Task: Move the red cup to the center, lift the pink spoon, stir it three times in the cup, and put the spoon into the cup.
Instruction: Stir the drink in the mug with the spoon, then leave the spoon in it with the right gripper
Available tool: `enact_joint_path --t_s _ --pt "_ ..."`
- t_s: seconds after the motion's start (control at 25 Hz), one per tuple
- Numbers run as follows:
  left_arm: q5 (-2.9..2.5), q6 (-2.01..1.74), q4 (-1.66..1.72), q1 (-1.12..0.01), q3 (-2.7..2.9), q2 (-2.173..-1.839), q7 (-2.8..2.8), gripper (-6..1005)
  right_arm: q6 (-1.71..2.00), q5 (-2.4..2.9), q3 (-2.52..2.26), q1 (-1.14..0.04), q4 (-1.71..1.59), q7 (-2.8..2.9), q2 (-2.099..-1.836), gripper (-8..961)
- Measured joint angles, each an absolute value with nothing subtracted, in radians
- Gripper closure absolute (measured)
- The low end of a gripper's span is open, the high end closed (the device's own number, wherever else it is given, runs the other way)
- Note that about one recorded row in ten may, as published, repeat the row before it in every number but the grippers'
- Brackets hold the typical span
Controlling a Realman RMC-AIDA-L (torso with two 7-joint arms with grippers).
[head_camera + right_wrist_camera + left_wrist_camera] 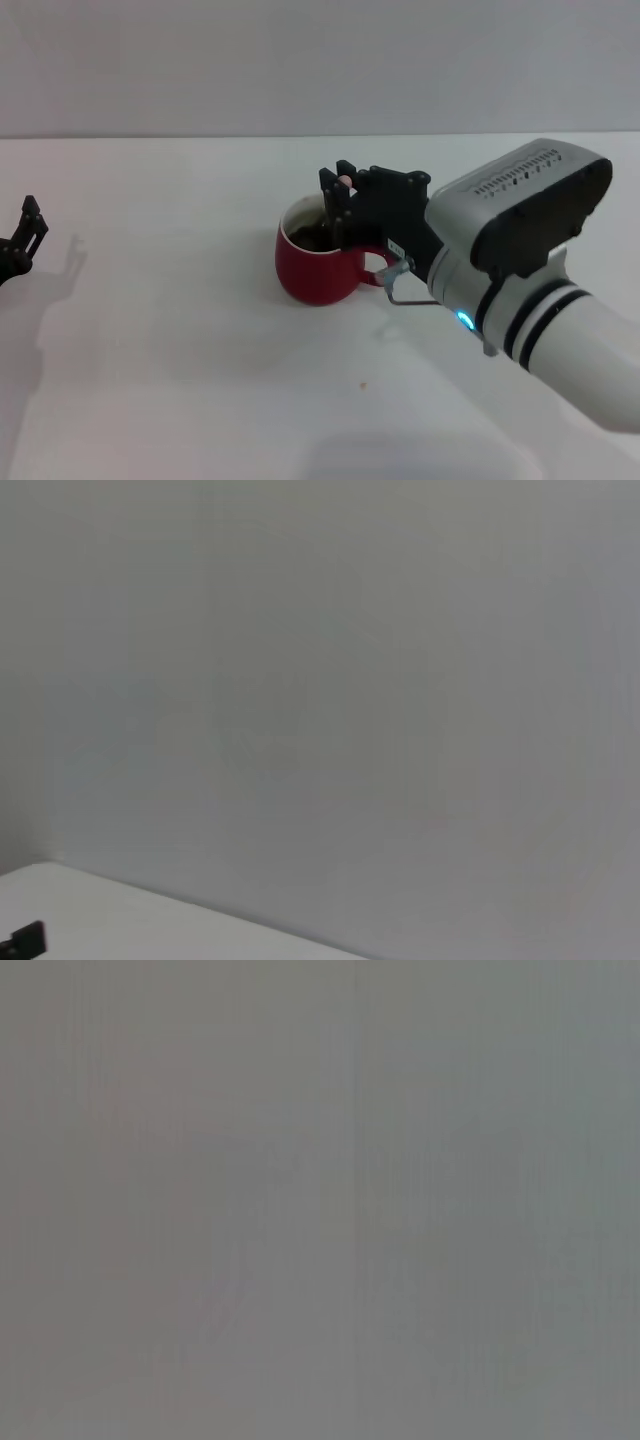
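Hand, right point(338, 200), over red cup point(318, 262), gripping pink spoon point(343, 183).

**Setting: looking like a robot test bench / lab**

Everything is pointing to a staged test setup: a plain white table point(180, 400) is running up against a bare pale wall point(300, 60) (no décor or furniture showing). Both wrist views are showing little beyond flat grey surface. A robot arm point(530, 290) is working over one lone red cup point(315, 265), nothing domestic around it.
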State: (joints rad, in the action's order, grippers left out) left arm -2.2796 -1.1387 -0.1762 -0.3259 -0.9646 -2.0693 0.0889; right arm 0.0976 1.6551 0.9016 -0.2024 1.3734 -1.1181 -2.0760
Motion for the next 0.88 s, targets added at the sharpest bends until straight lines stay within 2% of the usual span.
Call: enact_joint_path --t_s 0.4,0.88 --pt "-2.279 -1.134 -0.178 -0.330 -0.965 -2.069 0.089 157 0.094 1.634 0.956 -0.261 1.311 -1.118 -2.074 822" --pt "-2.280 -1.123 -0.179 -0.331 -0.960 -2.069 0.089 157 0.062 1.640 0.947 -0.172 1.380 -1.124 -2.073 822"
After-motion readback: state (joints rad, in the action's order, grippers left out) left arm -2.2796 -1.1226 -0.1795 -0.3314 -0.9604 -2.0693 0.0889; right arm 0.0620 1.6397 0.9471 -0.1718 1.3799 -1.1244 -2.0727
